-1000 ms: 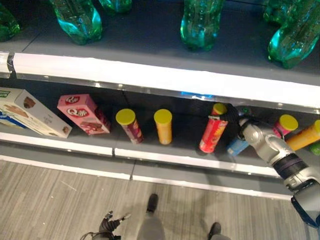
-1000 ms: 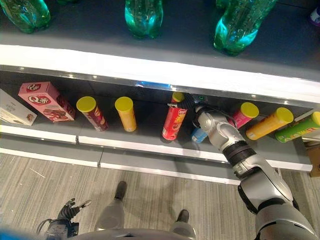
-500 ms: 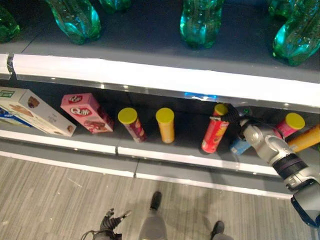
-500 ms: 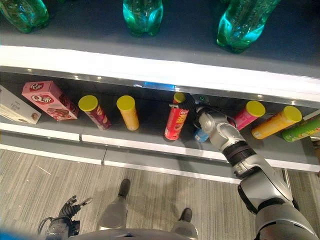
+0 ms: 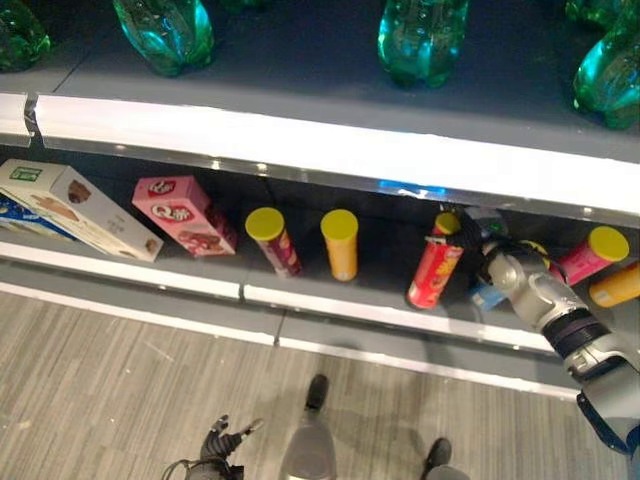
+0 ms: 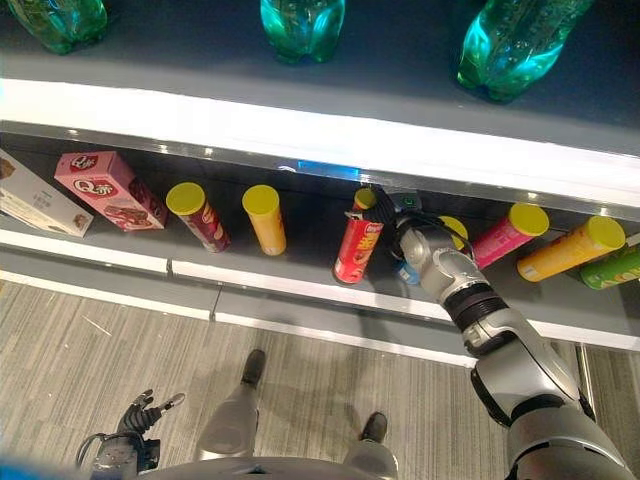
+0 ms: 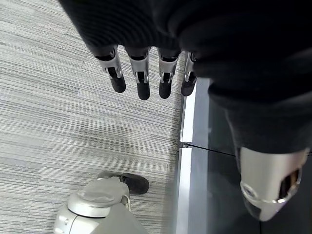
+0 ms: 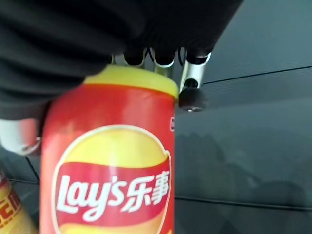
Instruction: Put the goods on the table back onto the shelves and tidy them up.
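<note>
Grey shelving runs ahead of me; on its lower shelf [image 6: 300, 290] the red can [image 6: 357, 248] stands tilted, my right hand [image 6: 400, 232] clamped round its top as before. Just beside it lies a blue can [image 6: 405, 272]. My left hand [image 7: 141, 73] hangs slack-fingered over the floor [image 7: 58, 122].

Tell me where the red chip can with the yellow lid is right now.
The red chip can with the yellow lid stands tilted on the lower shelf, right of the orange chip can, with the right hand at its top.
</note>
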Controlling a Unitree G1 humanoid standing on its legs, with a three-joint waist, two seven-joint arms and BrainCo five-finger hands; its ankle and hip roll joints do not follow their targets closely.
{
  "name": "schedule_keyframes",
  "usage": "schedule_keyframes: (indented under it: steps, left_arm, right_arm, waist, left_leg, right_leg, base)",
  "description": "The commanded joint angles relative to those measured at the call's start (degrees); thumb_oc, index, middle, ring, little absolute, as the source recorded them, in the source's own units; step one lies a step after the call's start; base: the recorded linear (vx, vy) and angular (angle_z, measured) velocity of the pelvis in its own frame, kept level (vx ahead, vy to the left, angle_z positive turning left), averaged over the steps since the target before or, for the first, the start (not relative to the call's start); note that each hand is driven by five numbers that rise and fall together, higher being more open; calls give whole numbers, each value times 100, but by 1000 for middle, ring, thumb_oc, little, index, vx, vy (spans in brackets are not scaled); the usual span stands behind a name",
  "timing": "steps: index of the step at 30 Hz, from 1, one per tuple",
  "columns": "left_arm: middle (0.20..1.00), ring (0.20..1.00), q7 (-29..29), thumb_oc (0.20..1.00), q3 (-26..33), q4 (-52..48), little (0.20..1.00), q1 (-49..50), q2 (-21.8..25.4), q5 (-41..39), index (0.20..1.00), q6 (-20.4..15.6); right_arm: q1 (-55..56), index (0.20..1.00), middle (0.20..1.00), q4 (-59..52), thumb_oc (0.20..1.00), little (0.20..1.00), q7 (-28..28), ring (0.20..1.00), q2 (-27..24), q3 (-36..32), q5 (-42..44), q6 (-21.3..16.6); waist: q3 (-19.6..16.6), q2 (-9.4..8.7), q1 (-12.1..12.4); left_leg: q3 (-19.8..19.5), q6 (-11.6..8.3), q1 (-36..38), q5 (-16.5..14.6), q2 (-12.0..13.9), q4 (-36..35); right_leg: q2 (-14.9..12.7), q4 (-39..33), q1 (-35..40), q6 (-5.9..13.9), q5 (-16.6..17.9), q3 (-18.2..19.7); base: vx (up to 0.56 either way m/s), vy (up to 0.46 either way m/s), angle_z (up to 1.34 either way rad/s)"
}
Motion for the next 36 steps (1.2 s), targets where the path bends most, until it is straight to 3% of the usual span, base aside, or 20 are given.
schedule_keyframes:
  steps: [1, 22, 36]
  left_arm:
    - [1000, 1000, 58, 1000, -267, 31, 1000, -99, 308, -270, 1000, -156]
    - [1000, 1000, 149, 1000, -379, 342, 1000, -304, 313, -438, 1000, -173]
    - [1000, 1000, 212, 1000, -384, 628, 1000, -397, 285, -460, 1000, -144]
  right_arm:
    - [-876, 200, 200, 214, 200, 200, -268, 200, -26, 191, -120, -48]
    - [-1387, 200, 200, 1161, 200, 200, -389, 200, 115, 416, 5, 90]
    - [-1453, 200, 200, 1387, 200, 200, -632, 200, 200, 181, 289, 163]
  waist:
    - [-3, -83, 198]
    - [53, -138, 414]
    - [75, -90, 408]
  left_leg:
    - [219, -39, 228, -1202, 444, 801]
    - [14, -41, 99, -1148, 402, 744]
    - [-33, -32, 63, -1129, 384, 711]
  right_leg:
    - [-545, 884, -294, 139, -509, 353]
    - [-543, 835, -273, 138, -493, 198]
    - [-543, 816, -295, 128, -494, 165]
  base:
    - [0, 0, 0]
    - [3, 2, 4]
    - [0, 0, 0]
